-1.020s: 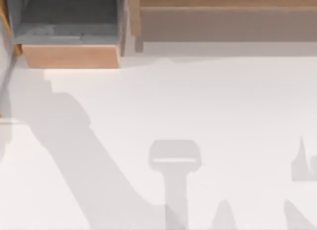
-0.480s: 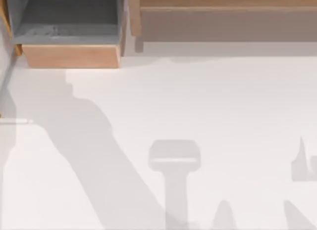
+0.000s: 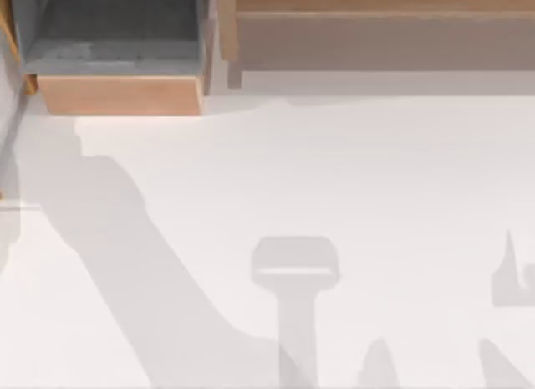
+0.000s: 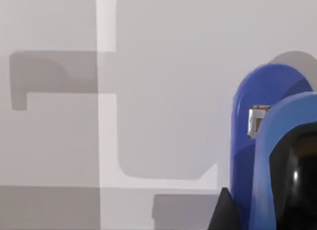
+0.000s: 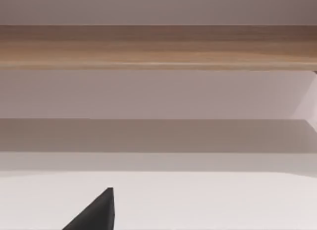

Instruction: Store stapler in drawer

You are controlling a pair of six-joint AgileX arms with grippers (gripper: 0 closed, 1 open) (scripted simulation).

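A: Where is the stapler (image 4: 270, 156)?

B: In the left wrist view it sits very close to the camera. It has a blue rounded shell with a small metal piece on it and a glossy black part low down. Behind it is the white table (image 4: 163, 116), crossed by grey shadows.

A: And how does it sit against the left gripper (image 4: 225, 216)?

B: A dark pointed tip of the gripper shows just beside the blue shell, at its lower edge. I cannot tell whether the two touch.

A: Is that gripper open, closed, or gripping the stapler?

B: I cannot tell; too little of it shows.

A: What about the drawer (image 3: 117, 94)?

B: From above it is at the far left corner of the table. It is pulled out, with the tan front panel facing the table and the grey inside open to view. A pale smear lies on its floor, too faint to make out.

A: What is next to it?

B: The brown wooden shelf unit (image 3: 376, 29) runs along the far edge to the right of it, just beside it.

A: And the right gripper (image 5: 99, 212)?

B: In the right wrist view one dark tip of it shows over the table, facing the shelf unit's wooden edge. I cannot tell whether it is open or closed
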